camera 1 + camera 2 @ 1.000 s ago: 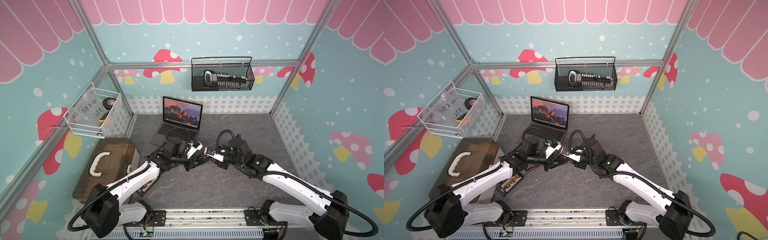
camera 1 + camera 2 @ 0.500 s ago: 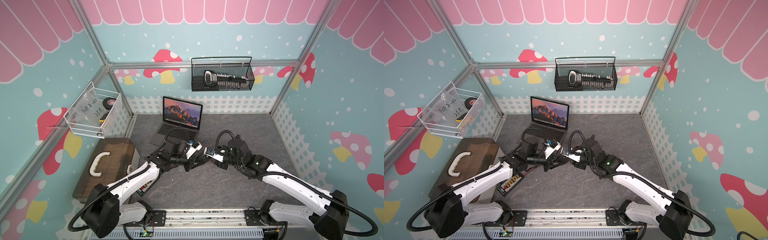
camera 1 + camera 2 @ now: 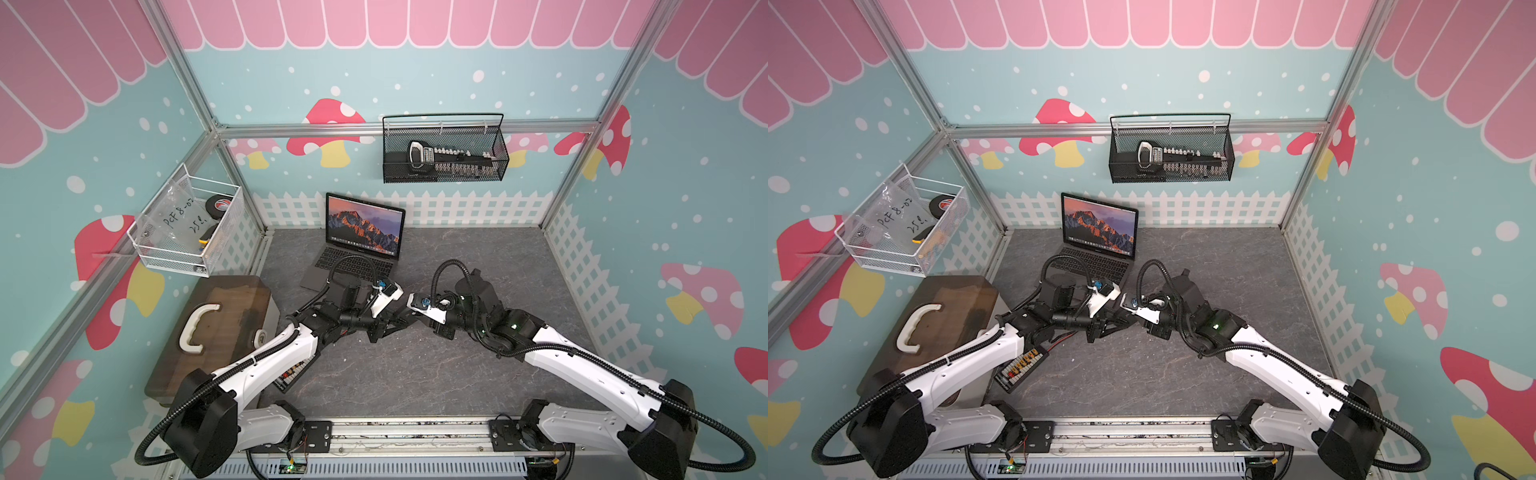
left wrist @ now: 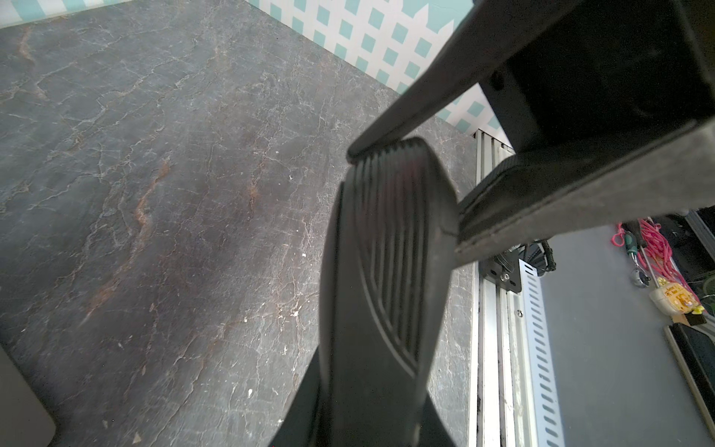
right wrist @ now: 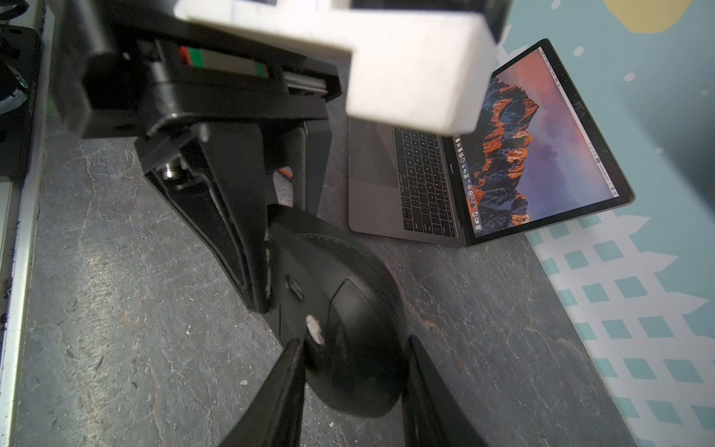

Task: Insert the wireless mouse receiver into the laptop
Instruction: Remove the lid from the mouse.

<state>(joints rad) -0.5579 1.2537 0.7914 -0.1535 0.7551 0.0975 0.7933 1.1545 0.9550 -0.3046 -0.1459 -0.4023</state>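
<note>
My right gripper (image 5: pixel 354 342): jaws apart, one on each side of the rounded end of the black mouse (image 5: pixel 360 294). Can't tell if they press it or just flank it. The mouse's underside faces my right wrist camera. Its other end is clamped by my left gripper (image 5: pixel 278 232), off the mat (image 5: pixel 116 309), just in front of the laptop (image 5: pixel 387 174), which is open.

I can't make out the wireless mouse receiver for sure. It's likely stowed in the mouse underside, maybe at the small dark recess (image 5: pixel 295 291).

To do it well: left holds firm, right narrows and aims at the stub alone, not the shell. Pinch square, pull straight out along its slot. Risk: the tiny part slips and drops in front of the laptop.
</note>
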